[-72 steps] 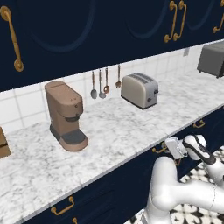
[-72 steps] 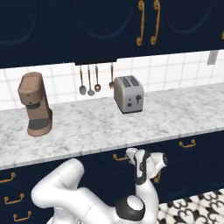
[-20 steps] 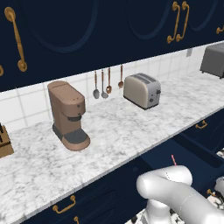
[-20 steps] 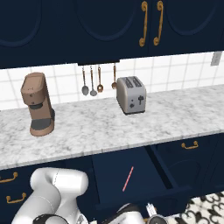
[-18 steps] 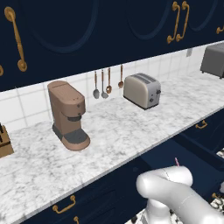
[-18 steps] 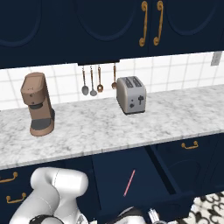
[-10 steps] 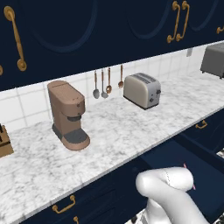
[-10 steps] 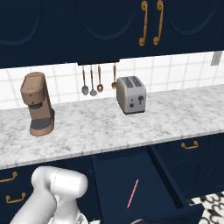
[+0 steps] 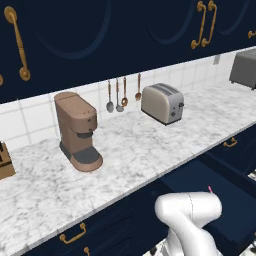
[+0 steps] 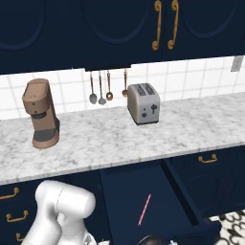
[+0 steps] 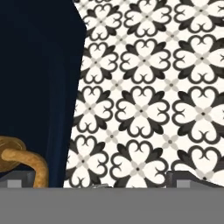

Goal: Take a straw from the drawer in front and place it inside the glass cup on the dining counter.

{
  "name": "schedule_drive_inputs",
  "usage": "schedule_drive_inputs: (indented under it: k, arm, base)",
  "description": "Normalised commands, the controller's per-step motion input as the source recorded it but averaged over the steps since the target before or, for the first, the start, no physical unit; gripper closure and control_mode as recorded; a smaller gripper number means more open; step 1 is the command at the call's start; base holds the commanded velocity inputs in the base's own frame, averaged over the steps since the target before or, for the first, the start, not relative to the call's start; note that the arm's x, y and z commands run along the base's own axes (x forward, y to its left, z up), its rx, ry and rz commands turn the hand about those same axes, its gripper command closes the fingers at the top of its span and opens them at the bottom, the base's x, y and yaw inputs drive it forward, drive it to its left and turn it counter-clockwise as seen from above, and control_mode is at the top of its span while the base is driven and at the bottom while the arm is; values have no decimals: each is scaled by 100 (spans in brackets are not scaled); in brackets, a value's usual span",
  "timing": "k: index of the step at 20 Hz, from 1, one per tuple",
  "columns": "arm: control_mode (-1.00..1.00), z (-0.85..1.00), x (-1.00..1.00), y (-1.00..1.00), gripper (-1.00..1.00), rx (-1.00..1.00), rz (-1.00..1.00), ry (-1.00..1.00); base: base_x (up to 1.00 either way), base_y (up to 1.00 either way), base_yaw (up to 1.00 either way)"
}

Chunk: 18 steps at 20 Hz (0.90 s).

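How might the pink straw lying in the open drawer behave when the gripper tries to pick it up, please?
The straw looks thin and round, so it would probably roll if nudged. Lying flat on the drawer floor, it likely offers little to pinch. It seems light and straight, probably fairly stiff.

A brown coffee machine (image 9: 77, 132) stands left of centre on the marbled worktop (image 9: 135, 150), a toaster (image 9: 162, 103) farther right; the arm (image 9: 192, 220) rises at lower right beside the open drawer (image 9: 220, 192).
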Motion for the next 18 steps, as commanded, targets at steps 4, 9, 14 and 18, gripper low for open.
schedule_drive_inputs:
  k: [4,9,14,18]
  arm:
    - [-100,100,58,11,-100,-18,7,84]
    - [-100,100,-1,-51,-100,-12,0,72]
    - [-100,100,-6,-67,-100,-4,0,65]
    - [-100,100,0,-41,-100,0,-1,30]
  base:
    - [0,0,0]
    - [0,0,0]
    - [0,0,0]
    - [0,0,0]
